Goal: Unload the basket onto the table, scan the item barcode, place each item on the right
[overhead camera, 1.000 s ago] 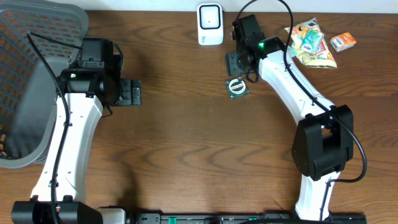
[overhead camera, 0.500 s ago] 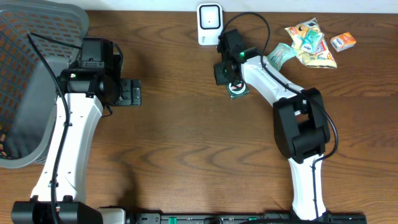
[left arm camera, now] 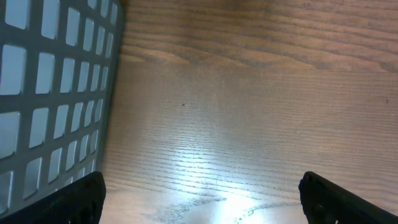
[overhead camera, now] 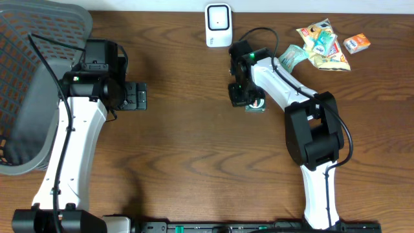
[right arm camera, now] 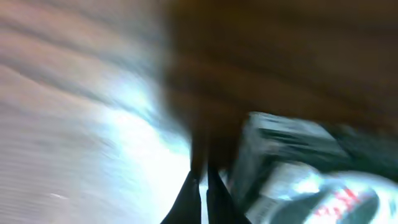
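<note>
Right gripper of mine was pressed together on nothing, just beside the green packet, which lay on the table near its middle, before the scanner. Left gripper stood spread.

Blurred packet beside closed jaws

Right wrist cam was pretty much a smear. The packet ran off the bottom-right edge and its print was unreadable. From overhead, the right end effector covered most of that packet, with just a greenish corner peeking out. The left end effector showed only as two dark fingertips cropped at the bottom corners, and the basket was sliced off by the left edge.
</note>
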